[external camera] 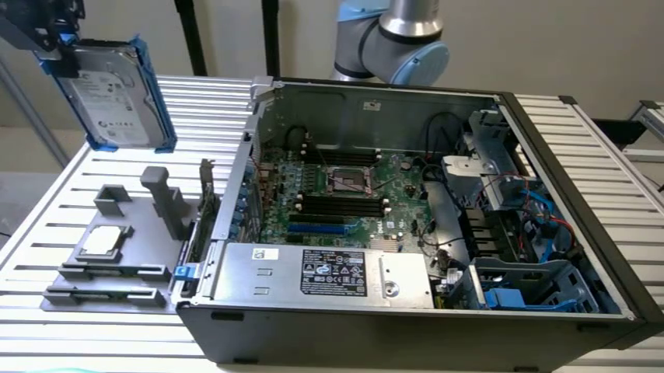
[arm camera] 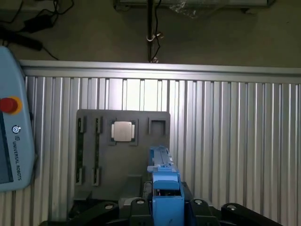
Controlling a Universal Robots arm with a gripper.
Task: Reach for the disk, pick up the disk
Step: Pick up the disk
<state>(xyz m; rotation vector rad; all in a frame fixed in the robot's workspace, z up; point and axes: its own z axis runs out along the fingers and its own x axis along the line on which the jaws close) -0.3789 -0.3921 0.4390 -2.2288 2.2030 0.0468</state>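
The grey pad (arm camera: 14, 155) by the red button (arm camera: 8, 104) says "UNIVERSAL ROBOTS". The disk (external camera: 104, 57) has a white label (external camera: 112, 107), print too small to read. Same w/ the black label (external camera: 332, 272) on the silver box (external camera: 251, 273).

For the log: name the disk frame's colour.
The disk has a bright blue frame, clearest in the exterior view.

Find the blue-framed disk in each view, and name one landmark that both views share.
Exterior view: the disk hangs in the air at the exterior view's upper left, above the slatted table.
Wrist view: the disk is seen edge-on, clamped in the gripper, over the grey tray.
Shared landmark: the grey tray carrying the square silver chip.
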